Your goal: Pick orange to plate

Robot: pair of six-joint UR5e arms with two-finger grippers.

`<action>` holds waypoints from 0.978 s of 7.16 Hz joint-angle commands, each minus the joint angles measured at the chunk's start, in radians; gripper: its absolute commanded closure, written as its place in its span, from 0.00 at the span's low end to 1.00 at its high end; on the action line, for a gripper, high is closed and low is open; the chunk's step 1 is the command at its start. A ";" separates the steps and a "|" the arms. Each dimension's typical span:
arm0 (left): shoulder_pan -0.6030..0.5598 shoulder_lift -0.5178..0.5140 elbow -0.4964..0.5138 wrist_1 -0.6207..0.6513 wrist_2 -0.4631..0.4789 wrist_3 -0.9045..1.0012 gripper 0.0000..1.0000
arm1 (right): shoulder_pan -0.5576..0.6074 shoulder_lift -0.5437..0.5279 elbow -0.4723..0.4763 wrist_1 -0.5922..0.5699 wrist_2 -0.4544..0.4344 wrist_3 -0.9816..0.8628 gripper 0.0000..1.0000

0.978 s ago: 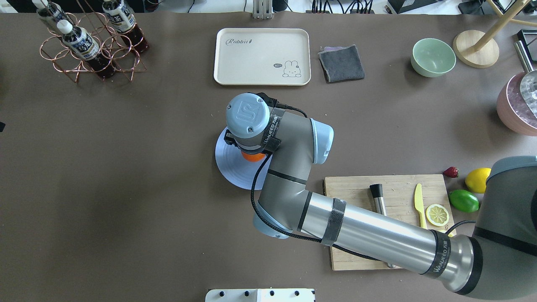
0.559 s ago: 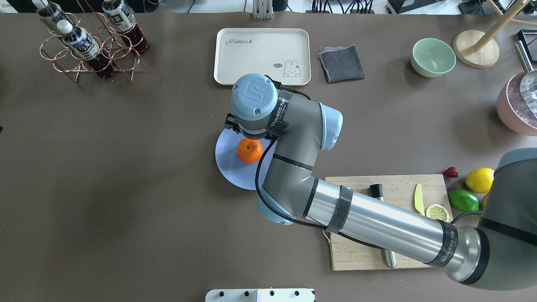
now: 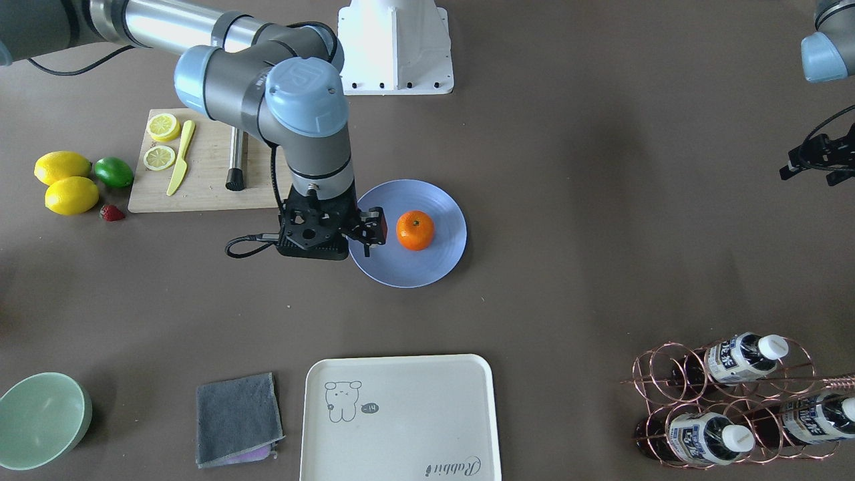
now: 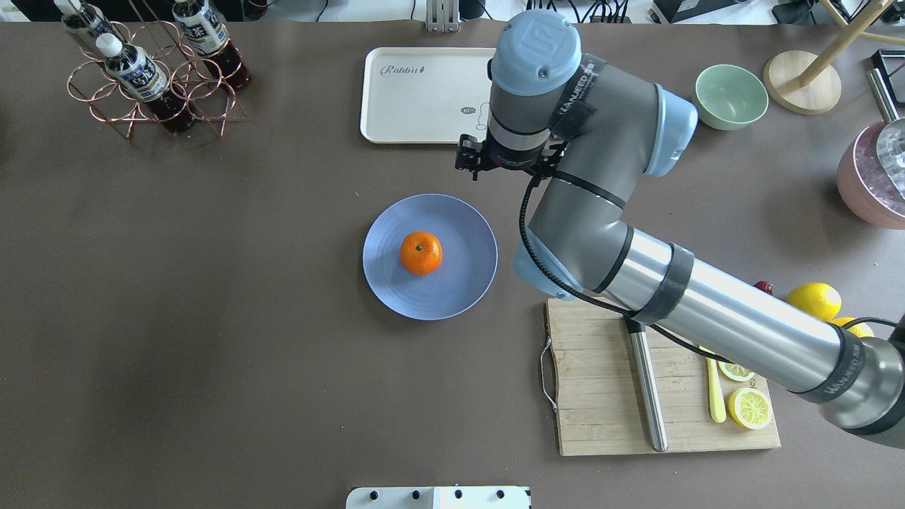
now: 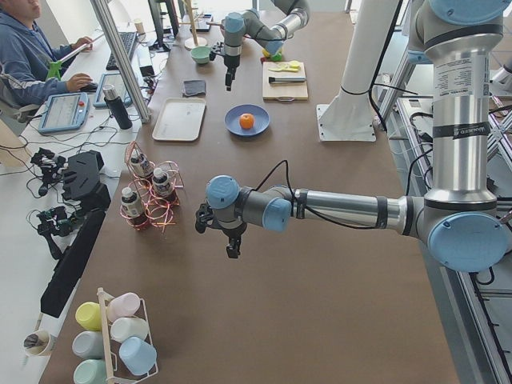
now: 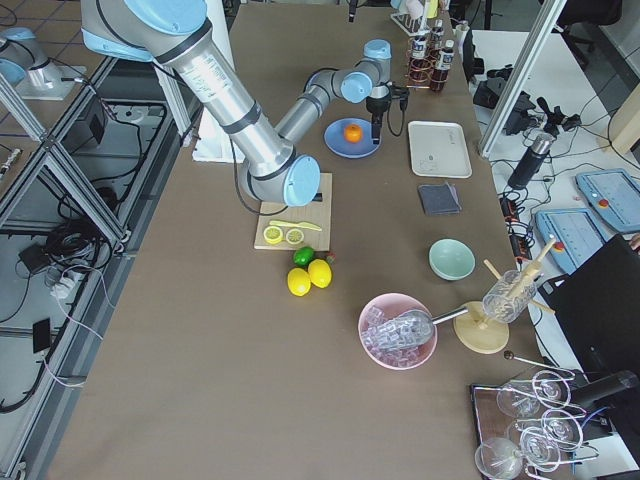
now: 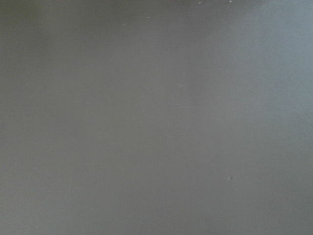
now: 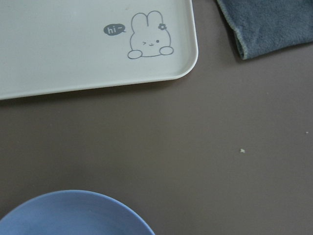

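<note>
The orange [image 4: 421,253] rests near the middle of the pale blue plate [image 4: 459,233], with nothing touching it. It also shows in the front view as the orange [image 3: 415,230] on the plate [image 3: 427,194]. My right gripper [image 4: 506,165] hangs open and empty above the table, beyond the plate's far right rim and near the tray's corner. Its wrist view shows only the plate's rim [image 8: 73,215], the tray and the grey cloth. My left gripper [image 3: 811,164] hovers far off to the left over bare table; I cannot tell how its jaws stand.
A cream tray [image 4: 424,99] lies behind the plate, with a grey cloth [image 3: 237,417] and a mint bowl [image 4: 730,95] to its right. A cutting board [image 4: 601,382] with a knife and lemon slices is at front right. A bottle rack [image 4: 148,78] stands at back left.
The right gripper was down on the orange over the plate. It has let go, risen and swung back and right toward the tray. The orange stays on the plate.
</note>
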 commanded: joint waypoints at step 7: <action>-0.256 -0.089 -0.019 0.437 0.164 0.447 0.02 | 0.667 -0.703 0.181 -0.001 0.306 -0.870 0.00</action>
